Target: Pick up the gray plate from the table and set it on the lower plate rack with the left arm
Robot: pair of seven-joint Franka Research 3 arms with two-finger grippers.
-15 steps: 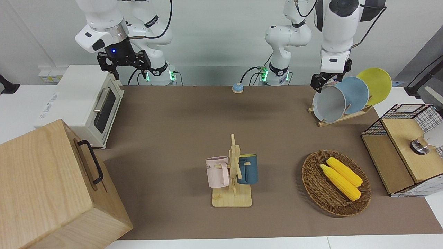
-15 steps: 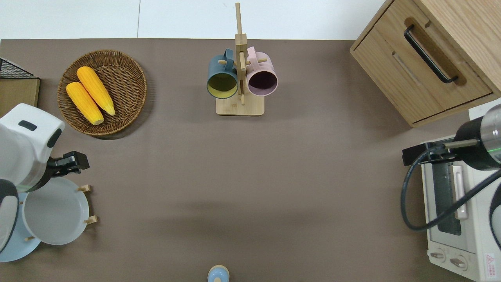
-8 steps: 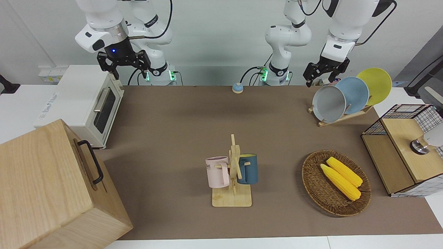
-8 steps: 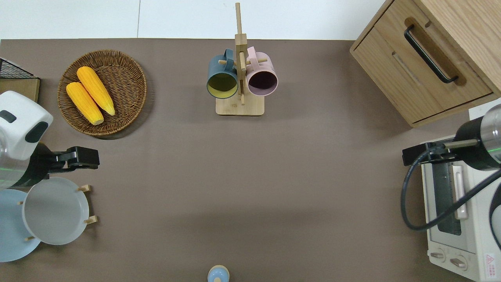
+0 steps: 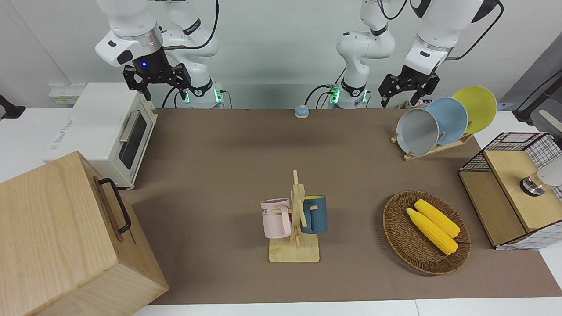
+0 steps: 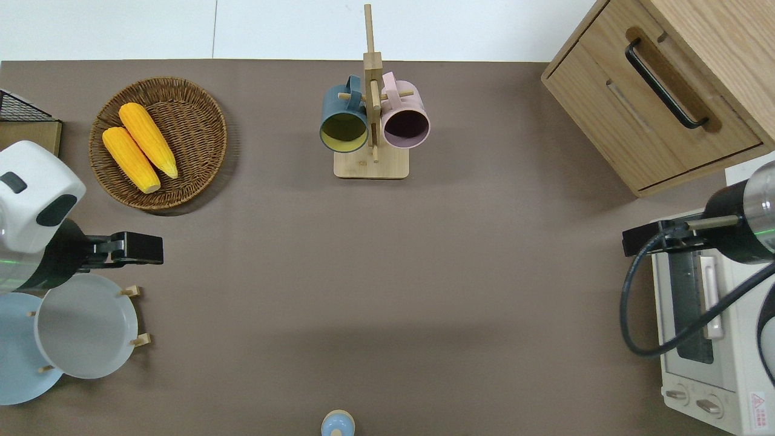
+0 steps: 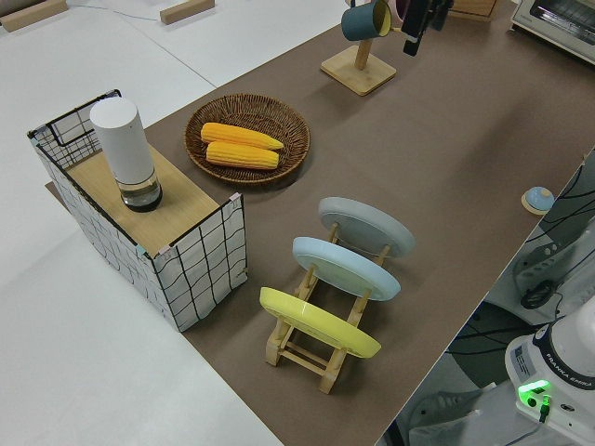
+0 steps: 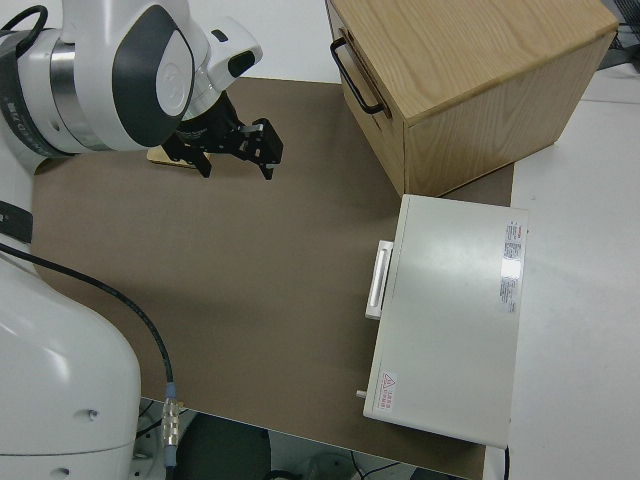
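Gray plate (image 5: 417,131) is seen standing tilted in the lowest slot of the lower plate rack (image 5: 432,150), its lower rim caught by the pegs at the rack's low end. The rack is placed near the desk edge closest to the robots, toward the left arm's end. Light blue plate (image 5: 450,120) and yellow plate (image 5: 477,108) are slotted in turn above it on the same rack, each apart from its neighbour in the left side view.

Placement is judged done: the plate is carried by the rack alone, nothing else touching it. What is left, as far as can be judged, is only the clearing of the arm away from the rack.

Left gripper (image 5: 406,90) is held up in the air, jaws spread apart and pointing down, nothing between them. In the overhead view the left gripper is found over bare desk just beside the plate's rim, on the side away from the robots. The plate is well clear of the jaws; no contact is shown in any view.

Right gripper (image 5: 157,81) is parked, jaws apart and empty.

A knock on the plate's upper rim is judged the only remaining risk.
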